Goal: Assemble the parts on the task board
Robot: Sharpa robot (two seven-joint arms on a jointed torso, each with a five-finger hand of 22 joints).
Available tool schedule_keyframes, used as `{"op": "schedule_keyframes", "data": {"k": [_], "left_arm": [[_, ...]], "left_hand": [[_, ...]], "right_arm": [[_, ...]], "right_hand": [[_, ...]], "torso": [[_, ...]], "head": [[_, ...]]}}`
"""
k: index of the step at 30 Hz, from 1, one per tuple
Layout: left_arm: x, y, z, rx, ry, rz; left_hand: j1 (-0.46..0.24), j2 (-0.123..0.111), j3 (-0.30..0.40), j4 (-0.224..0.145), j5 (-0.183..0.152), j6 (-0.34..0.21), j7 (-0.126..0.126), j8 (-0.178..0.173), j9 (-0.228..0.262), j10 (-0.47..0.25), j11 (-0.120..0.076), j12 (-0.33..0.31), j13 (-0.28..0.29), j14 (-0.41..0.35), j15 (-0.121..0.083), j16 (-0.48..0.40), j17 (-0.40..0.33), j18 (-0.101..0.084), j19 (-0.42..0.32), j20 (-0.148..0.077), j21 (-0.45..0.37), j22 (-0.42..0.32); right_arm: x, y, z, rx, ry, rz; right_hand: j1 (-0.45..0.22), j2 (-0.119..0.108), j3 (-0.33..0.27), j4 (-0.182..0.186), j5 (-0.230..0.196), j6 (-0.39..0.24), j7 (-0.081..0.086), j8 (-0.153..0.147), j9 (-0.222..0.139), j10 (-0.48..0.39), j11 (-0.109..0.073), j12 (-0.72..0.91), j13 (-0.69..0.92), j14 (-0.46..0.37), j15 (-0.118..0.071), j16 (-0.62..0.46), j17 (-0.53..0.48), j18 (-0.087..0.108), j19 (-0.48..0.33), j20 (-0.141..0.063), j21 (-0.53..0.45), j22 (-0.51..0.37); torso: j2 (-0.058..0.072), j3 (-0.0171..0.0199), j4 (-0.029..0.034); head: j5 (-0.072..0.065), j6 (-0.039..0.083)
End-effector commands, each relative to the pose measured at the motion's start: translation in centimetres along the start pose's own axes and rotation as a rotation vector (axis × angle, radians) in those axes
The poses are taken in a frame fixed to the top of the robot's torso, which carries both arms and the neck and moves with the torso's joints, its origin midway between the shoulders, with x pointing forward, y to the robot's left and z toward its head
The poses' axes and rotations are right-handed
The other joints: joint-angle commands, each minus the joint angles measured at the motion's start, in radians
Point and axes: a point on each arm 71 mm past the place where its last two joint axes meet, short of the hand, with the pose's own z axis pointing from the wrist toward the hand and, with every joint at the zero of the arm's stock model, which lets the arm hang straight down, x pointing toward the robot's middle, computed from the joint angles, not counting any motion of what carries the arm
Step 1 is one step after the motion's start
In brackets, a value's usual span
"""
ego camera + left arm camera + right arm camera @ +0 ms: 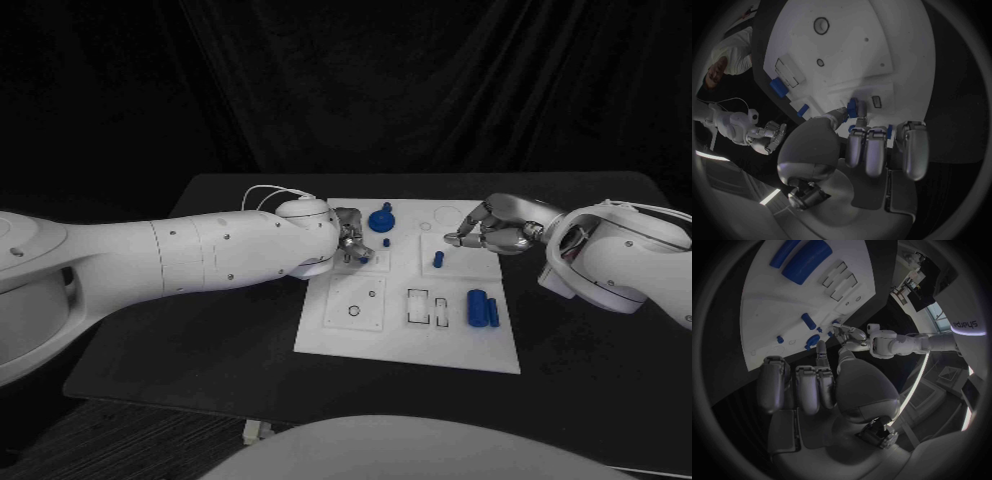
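Risk of tipping: left hand (346,245) pinching a small part (852,107) over the board (411,340) left-centre, right hand (490,228) curled, empty, at the far edge; skewed entry could jam it.

task board (368,335): white plate, flat mid-table | blue parts: round knobbed piece (381,219) far edge; small peg (438,259) centre; two cylinders (483,309) lying right side

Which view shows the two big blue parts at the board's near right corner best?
Head view: the two big blue parts lie side by side, unobstructed. Right wrist view shows them bent at the rim; left wrist view shows them partly.
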Motion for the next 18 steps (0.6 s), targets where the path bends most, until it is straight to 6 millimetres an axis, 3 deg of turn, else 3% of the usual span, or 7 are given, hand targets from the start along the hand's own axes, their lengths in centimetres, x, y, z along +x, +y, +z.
{"op": "schedule_keyframes", "data": {"k": [1,4,12,18], "left_arm": [[1.08,-0.25,0.04,0.016,0.06,0.016],[1.08,-0.27,0.04,0.018,0.06,0.016],[1.02,-0.32,-0.06,0.028,0.046,0.007],[0.95,-0.32,-0.06,0.031,0.035,0.0]], "left_hand": [[-0.009,-0.003,-0.002,0.006,-0.004,-0.002,0.005,-0.008,-0.094,0.081,0.005,-0.002,0.24,0.106,0.009,0.003,0.263,0.017,0.012,0.007,-0.007,0.212],[-0.011,-0.004,-0.005,0.008,-0.005,-0.003,0.007,-0.009,-0.097,0.08,0.006,-0.003,0.24,0.106,0.01,0.003,0.263,0.017,0.011,0.008,-0.008,0.212],[-0.029,-0.005,-0.04,0.04,-0.055,-0.006,0.013,-0.016,-0.128,0.078,0.008,-0.005,0.238,0.106,0.013,0.003,0.263,0.018,0.01,0.011,-0.013,0.211],[-0.034,-0.006,-0.054,0.052,-0.07,-0.007,0.014,-0.017,-0.138,0.077,0.01,-0.006,0.237,0.106,0.014,0.003,0.263,0.018,0.01,0.012,-0.014,0.211]], "right_arm": [[0.14,-0.19,-0.04,0.018,0.009,0.0],[0.16,-0.19,-0.04,0.018,0.009,0.0],[0.18,-0.24,-0.08,0.02,0.01,0.0],[0.23,-0.26,-0.08,0.02,0.012,0.0]], "right_hand": [[0.009,-0.001,0.001,-0.005,0.002,0.006,0.0,0.005,0.001,0.043,-0.006,-0.006,0.139,0.077,-0.005,-0.004,0.159,0.013,0.002,0.005,-0.003,0.195],[0.012,-0.001,0.001,-0.005,0.003,0.006,0.0,0.005,0.001,0.043,-0.006,-0.006,0.138,0.077,-0.005,-0.005,0.158,0.013,0.002,0.004,-0.004,0.194],[0.012,-0.001,0.001,-0.005,0.003,0.006,0.0,0.005,0.001,0.043,-0.006,-0.006,0.138,0.077,-0.005,-0.005,0.158,0.013,0.002,0.004,-0.004,0.194],[0.012,-0.001,0.001,-0.005,0.003,0.006,0.0,0.005,0.001,0.043,-0.006,-0.006,0.138,0.077,-0.005,-0.005,0.158,0.013,0.002,0.004,-0.004,0.194]], "torso": [[0.0,0.0004,0.0002],[0.0,0.0,-0.0001],[0.0,-0.0001,0.0],[0.0,-0.0002,0.0]], "head": [[0.0,0.0],[0.001,0.0],[0.001,0.0],[0.001,0.0]]}}
